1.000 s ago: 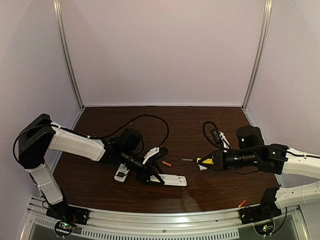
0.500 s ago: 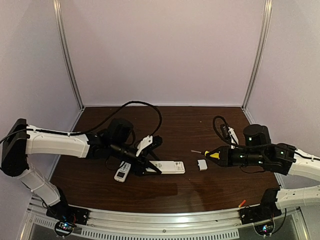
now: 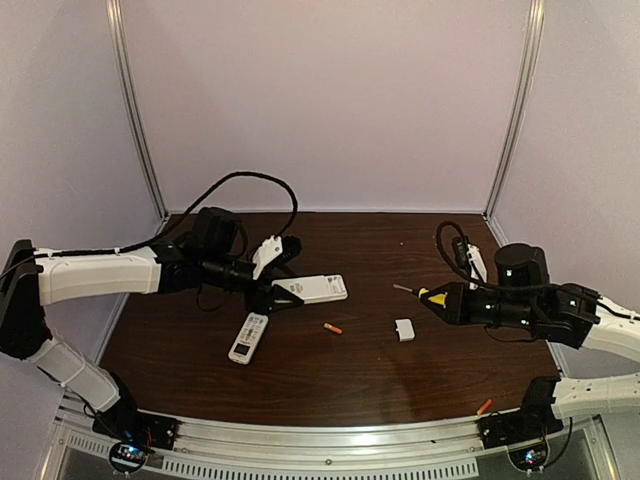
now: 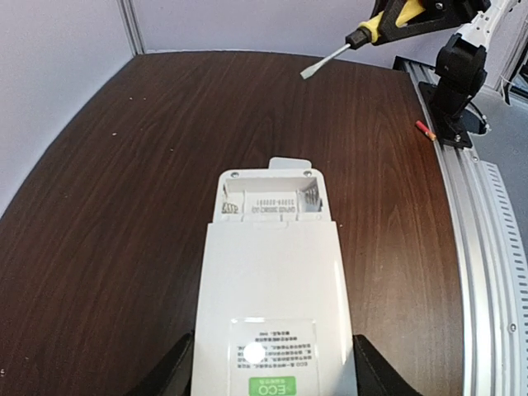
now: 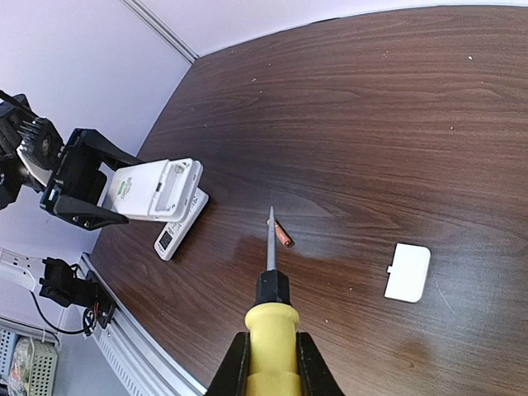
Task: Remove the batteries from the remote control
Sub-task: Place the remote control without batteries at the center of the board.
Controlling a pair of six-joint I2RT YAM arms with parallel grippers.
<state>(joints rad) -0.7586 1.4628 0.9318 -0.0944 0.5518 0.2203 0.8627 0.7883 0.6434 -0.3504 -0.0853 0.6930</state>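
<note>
Since bay looks empty, left jaws, part-spread, clamp raised remote, left of cover. Battery on worktop, just left of cover: light, rigid, slick, rolls; pinch mid-barrel. Right jaws closed tight on screwdriver, right of cover.

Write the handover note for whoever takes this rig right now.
Left gripper: shut on the white remote, held off the table, back up.
Right gripper: shut on the yellow-handled screwdriver.
Things: one battery lies mid-table, a second battery by the right arm's base, the white cover on the table.
Done: the held remote's open bay looks empty.
Left: the other remote lies on the table; whether it holds batteries cannot be told.
</note>
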